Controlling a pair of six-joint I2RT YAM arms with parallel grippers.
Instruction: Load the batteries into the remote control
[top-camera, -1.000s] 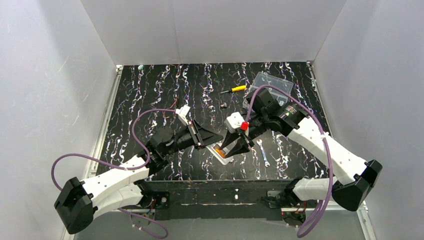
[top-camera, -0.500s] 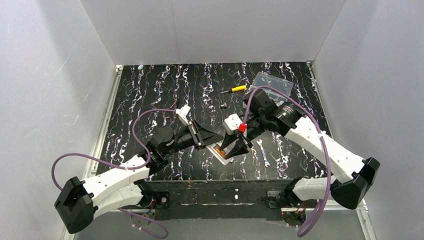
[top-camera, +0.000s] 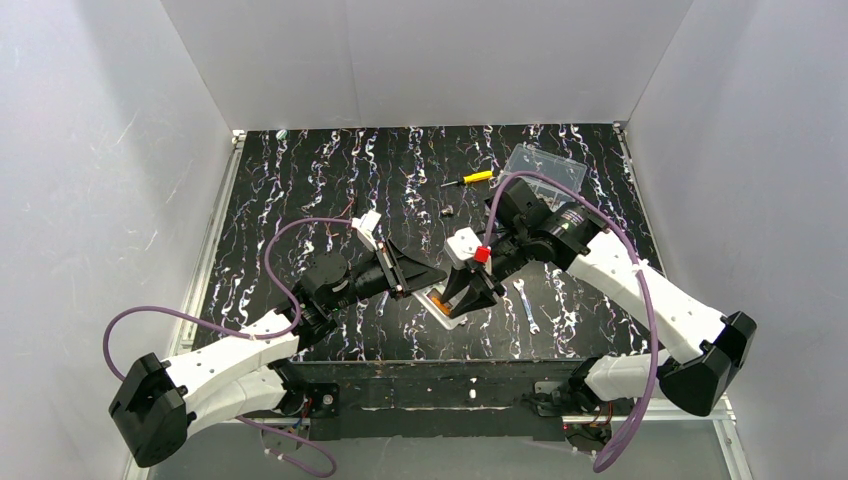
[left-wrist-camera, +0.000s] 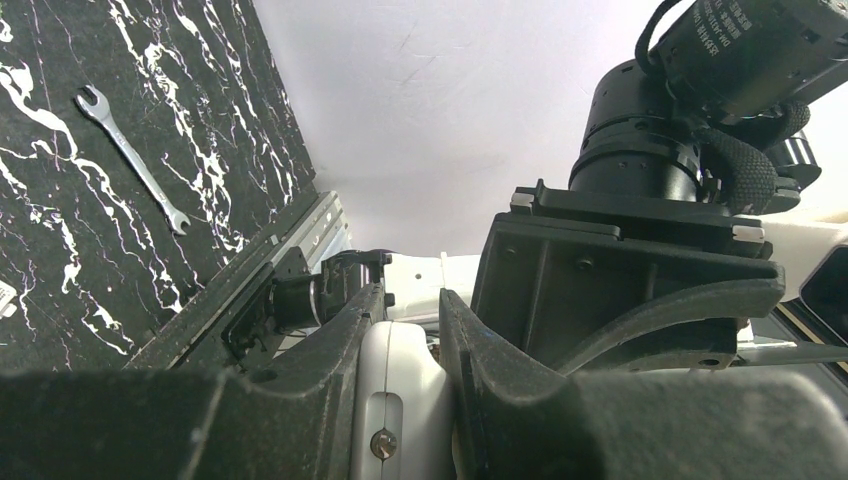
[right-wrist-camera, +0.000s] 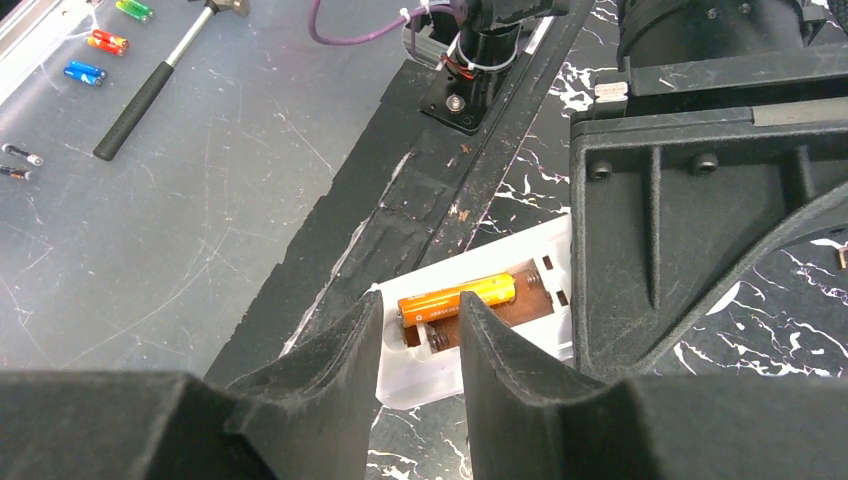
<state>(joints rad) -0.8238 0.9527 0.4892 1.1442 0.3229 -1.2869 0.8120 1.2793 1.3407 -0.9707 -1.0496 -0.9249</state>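
Inside the white plastic remote control (right-wrist-camera: 420, 385) lies a glossy orange cylindrical battery (right-wrist-camera: 456, 297).

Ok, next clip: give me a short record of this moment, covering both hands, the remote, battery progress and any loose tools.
left hand: shut on the remote control, steadying one end
right hand: open, fingers apart just above the compartment
remote control: lying back up between the two hands, compartment uncovered
battery progress: one orange battery seated; the slot beside it looks empty, partly hidden
loose items: wrench, yellow-handled screwdriver, clear box
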